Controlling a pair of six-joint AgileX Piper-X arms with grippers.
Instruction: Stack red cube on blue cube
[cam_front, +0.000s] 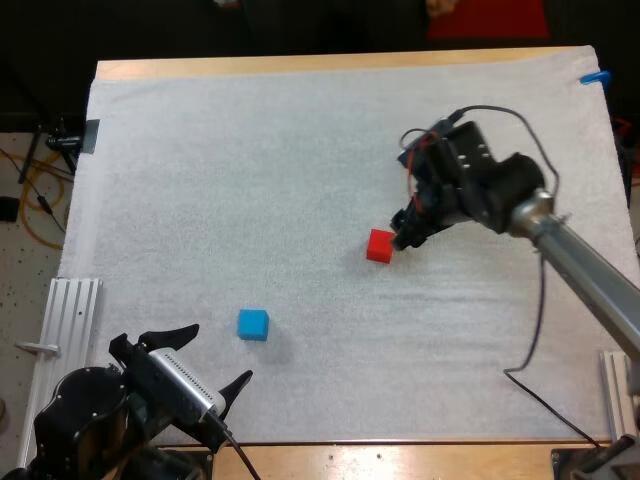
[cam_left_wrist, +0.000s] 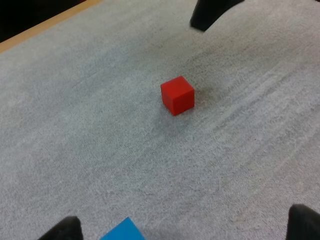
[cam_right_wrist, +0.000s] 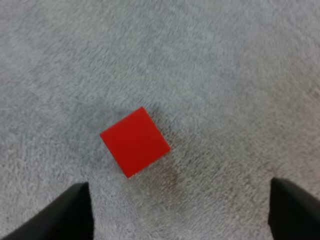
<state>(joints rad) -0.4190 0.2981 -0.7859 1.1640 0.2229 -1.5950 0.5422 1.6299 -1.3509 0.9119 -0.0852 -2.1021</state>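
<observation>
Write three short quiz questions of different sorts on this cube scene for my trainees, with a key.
1. True or false: the red cube sits on the blue cube.
2. The right tool beside the red cube is: A open; B shut on it; C shut on nothing.
3. Fill in: the left tool is nearest the ____ cube.
Key: 1 false; 2 A; 3 blue.

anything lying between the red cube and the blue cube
Nothing. In the high view the white mat between the red cube and the blue cube is bare, and the left wrist view shows the same bare stretch.
</observation>
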